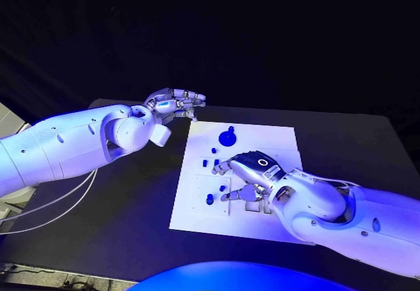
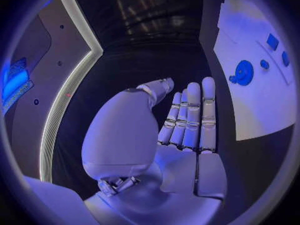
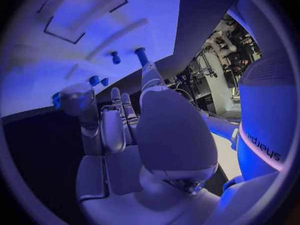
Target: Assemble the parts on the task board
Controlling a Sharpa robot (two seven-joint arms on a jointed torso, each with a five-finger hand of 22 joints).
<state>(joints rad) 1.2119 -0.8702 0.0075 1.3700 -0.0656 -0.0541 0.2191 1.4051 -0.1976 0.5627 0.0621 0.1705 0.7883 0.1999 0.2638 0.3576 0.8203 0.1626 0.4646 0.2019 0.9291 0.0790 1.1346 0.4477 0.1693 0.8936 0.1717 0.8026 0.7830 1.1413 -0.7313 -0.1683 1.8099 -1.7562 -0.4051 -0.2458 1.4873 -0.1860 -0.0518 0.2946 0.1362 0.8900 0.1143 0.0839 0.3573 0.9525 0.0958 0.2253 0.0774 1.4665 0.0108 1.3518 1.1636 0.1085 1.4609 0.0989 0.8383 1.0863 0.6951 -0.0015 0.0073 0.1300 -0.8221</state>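
The white task board (image 1: 263,136) lies in the middle of the black table. A round blue part (image 1: 227,137) sits near its far edge, and small blue parts (image 1: 207,162) lie along its left side, with another (image 1: 210,197) nearer me. My right hand (image 1: 246,176) is well above the board's middle, fingers spread toward these pieces; in the right wrist view its fingertips (image 3: 147,71) end just short of small blue parts (image 3: 116,58), with nothing in its grasp. My left hand (image 1: 176,102) hovers off the board's far left corner, its fingers (image 2: 191,116) straight and empty.
The board has a rectangular recess (image 3: 81,10) to the right of the blue pieces. Bare black table (image 1: 122,206) surrounds the board on the left and on the right side (image 1: 359,151). White cables (image 1: 35,212) hang by my left arm.
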